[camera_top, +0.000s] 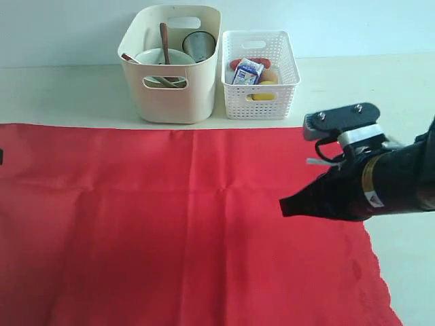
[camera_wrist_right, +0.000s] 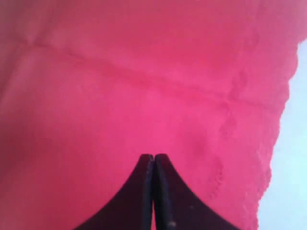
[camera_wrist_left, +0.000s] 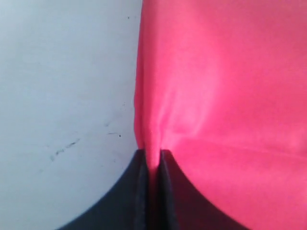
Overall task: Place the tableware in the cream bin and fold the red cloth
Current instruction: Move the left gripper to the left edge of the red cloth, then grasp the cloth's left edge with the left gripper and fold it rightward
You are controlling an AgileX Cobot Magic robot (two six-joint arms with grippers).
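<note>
Nearest the camera, the red cloth (camera_top: 170, 231) lies spread flat across the white table (camera_top: 408, 81) and fills the foreground; its scalloped edge (camera_top: 378, 275) runs down the right side.

My left gripper (camera_wrist_left: 152, 152) is clamped on the cloth's straight left border, with a thin ridge of red fabric pinched between the two dark fingers and bare tabletop just beside it.

My right gripper (camera_top: 289, 204) reaches in from the right over the cloth, not far from the scalloped edge. Its jaws are pressed together with nothing between them. Whether the tips touch the fabric I cannot tell.

Beyond the cloth's far edge stand two containers, side by side and close together. The cream bin (camera_top: 170, 102) is on the left, just past the cloth. It holds a white bowl (camera_top: 158, 57), a dark wooden spoon (camera_top: 164, 39) standing up out of the bowl, and a steel cup (camera_top: 199, 45) tilted against the bin's back right corner. The white perforated basket (camera_top: 258, 105) on the right holds a small milk carton (camera_top: 247, 72), a lemon (camera_top: 264, 95), a red sausage (camera_top: 238, 64) and an egg (camera_top: 271, 75).
</note>
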